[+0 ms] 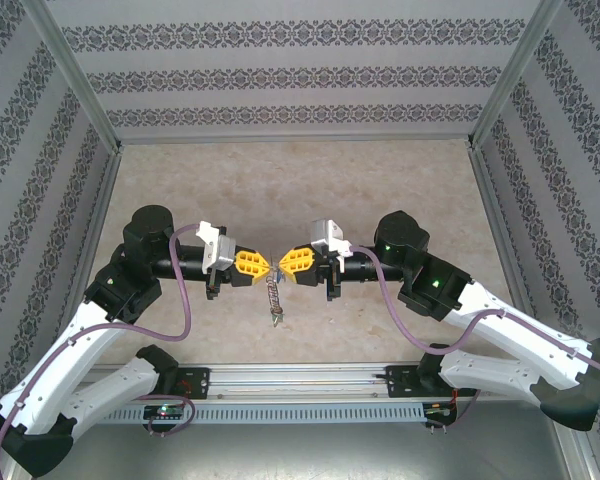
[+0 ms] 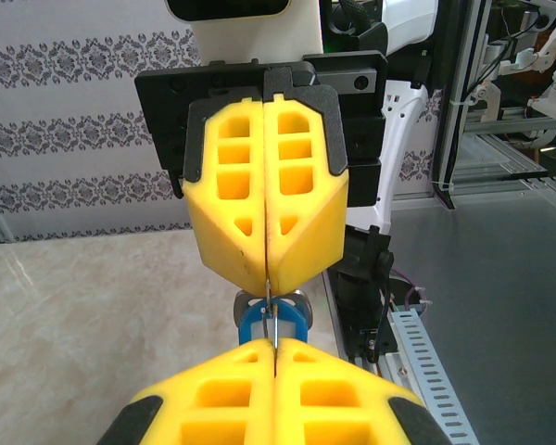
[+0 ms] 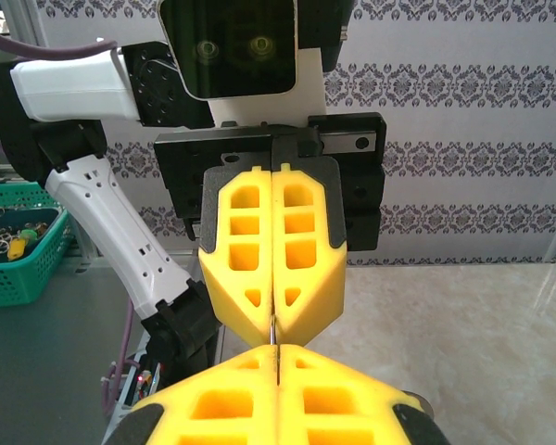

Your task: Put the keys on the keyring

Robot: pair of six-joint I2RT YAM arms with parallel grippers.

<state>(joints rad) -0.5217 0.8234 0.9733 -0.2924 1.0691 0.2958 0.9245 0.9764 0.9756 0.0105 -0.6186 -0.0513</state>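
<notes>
Presently, item under handling: keyring [image 1: 273, 296], hanging in the air over the middle of the table [image 1: 310, 185], directly below the point where the two arms meet tip to tip. Left gripper [image 1: 265, 266]: jaws pressed together, a thin metal edge running into their seam. Right gripper [image 1: 281, 264]: jaws likewise together, the same kind of thin sliver showing at their seam in the right wrist view. Which piece each one pinches cannot be told. Blue-headed key [image 2: 271, 322]: seen from the left wrist, sitting just under the tip of the right gripper and just above the left one, a grey rounded metal part close behind it. Step in hand, by appearance: the threading itself, key and loop brought together in mid-air and not visibly joined. Next move, by judgement: a very small, aligned push to carry the key's eye over the loop's opening, with both grips kept firm, since the dangling tags would pull the loop askew.
</notes>
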